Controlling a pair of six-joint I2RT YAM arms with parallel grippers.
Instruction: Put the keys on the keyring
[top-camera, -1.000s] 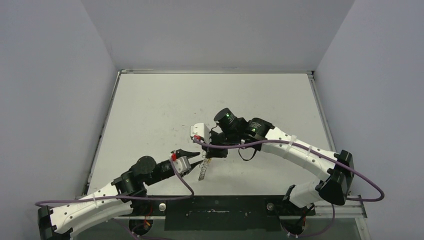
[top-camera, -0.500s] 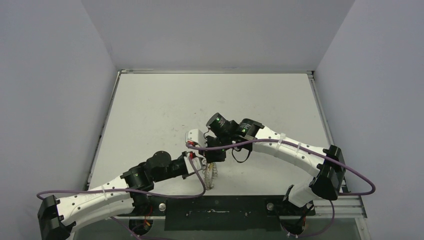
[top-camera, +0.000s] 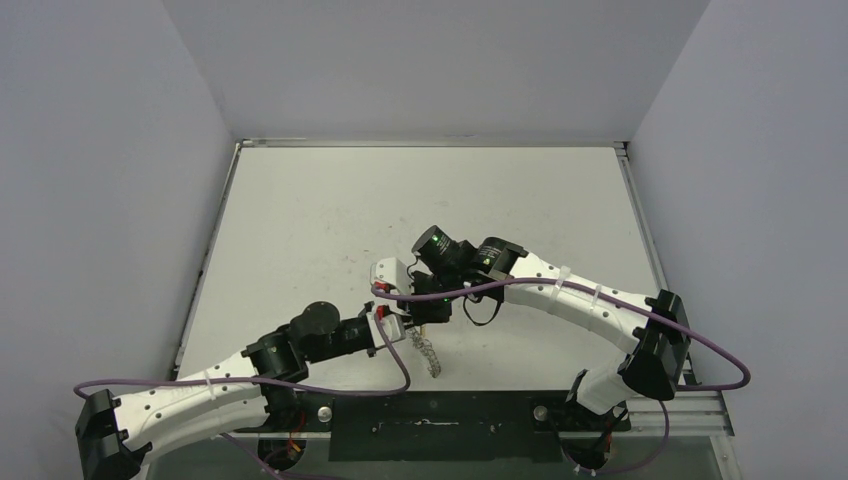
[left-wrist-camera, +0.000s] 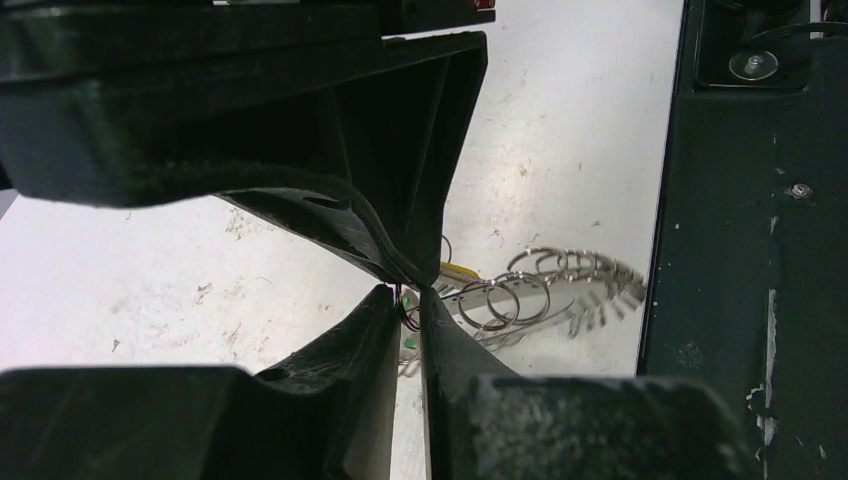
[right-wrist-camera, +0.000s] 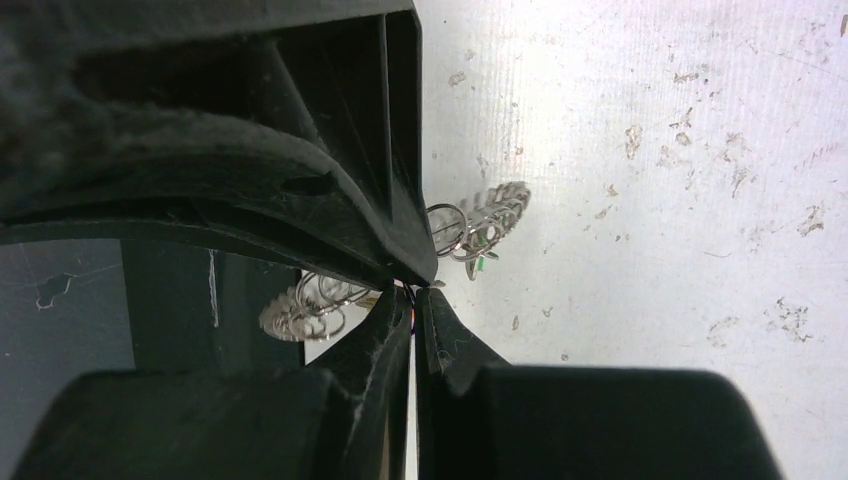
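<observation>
The keyring (top-camera: 430, 355) hangs on edge between the left hand (top-camera: 396, 328) and the right hand (top-camera: 424, 318), near the front margin of the tabletop (top-camera: 400, 200) and just short of the dark base plate (top-camera: 440, 425). From above it therefore reads as a narrow, slanting strip rather than a disc. The left hand (left-wrist-camera: 408, 295) is closed to a hairline slit, and in its wrist view the wire loops (left-wrist-camera: 560, 265) stretch off to the right of its fingertips. It is judged to pinch the rim, which would explain why the disc is presented sideways and apparently clear of the surface, with a shadow beneath it. The right hand (right-wrist-camera: 413, 288) is likewise closed, its tips meeting directly in front of the ring, which shows on both sides of them; what it grips, if anything, is hidden by its own fingers. Such an opposed arrangement suits threading: one hand steadies the ring while the other works at a single loop. The yellow-headed key (left-wrist-camera: 458, 270) lies just beside the left fingertips among the nearest loops, and the green-headed key (right-wrist-camera: 481, 262) shows just below the loops in the right wrist view. Whether either key is already threaded cannot be told. The chief risk is judged to be the thin rim twisting or slipping in so narrow a pinch.
</observation>
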